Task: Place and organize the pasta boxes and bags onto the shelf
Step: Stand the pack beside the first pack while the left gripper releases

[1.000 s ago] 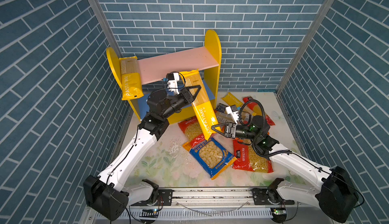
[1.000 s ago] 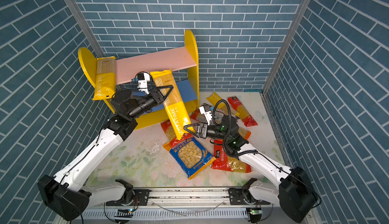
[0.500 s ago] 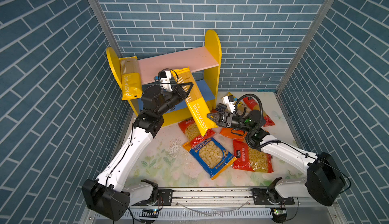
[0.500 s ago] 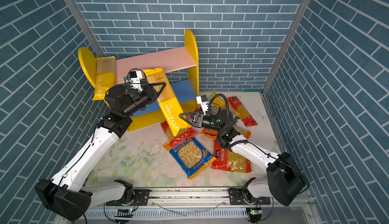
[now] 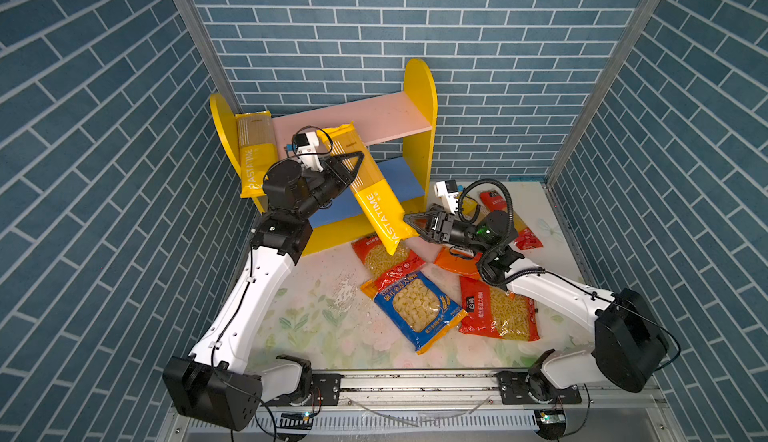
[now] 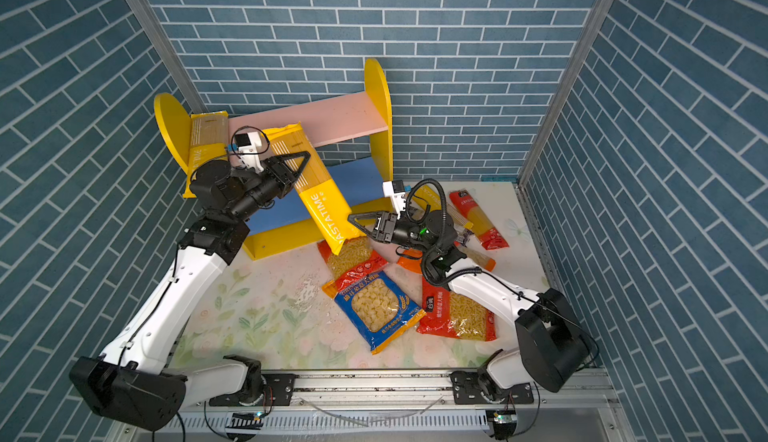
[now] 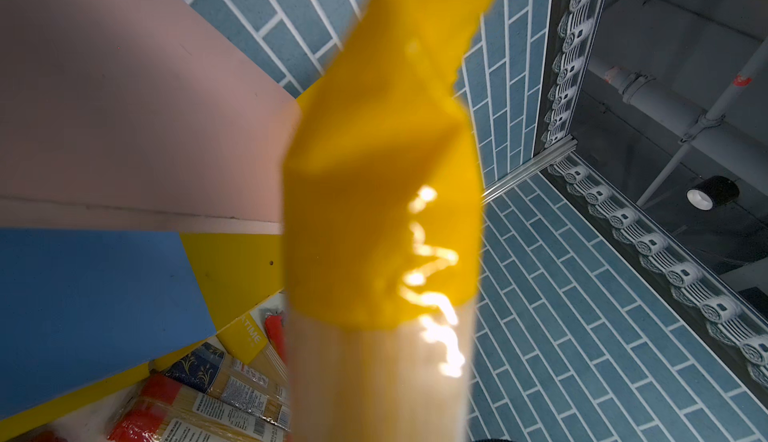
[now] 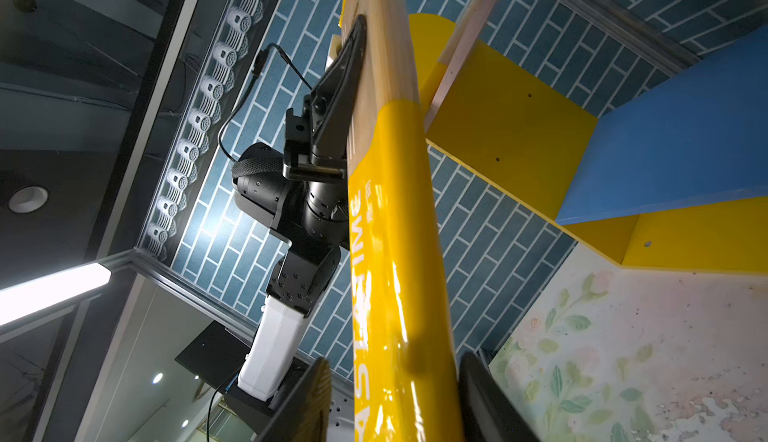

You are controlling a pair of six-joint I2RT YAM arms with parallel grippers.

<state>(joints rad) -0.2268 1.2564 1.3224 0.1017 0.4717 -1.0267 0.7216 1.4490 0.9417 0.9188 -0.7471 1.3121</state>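
Left gripper clamps long yellow plastic spaghetti pack, now tilted across front edge of pink shelf board; right gripper, advanced, straddles its lower end, unclosed.

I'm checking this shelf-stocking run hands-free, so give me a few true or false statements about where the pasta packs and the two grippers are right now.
1. The left gripper grips a long yellow spaghetti pack, held tilted in front of the shelf. True.
2. A second yellow pack rests at the left end of the pink upper board. True.
3. The blue short-pasta bag lies on the shelf. False: it lies on the table.
4. The right gripper hangs far from the tilted pack. False: its jaws flank that pack's lower end.
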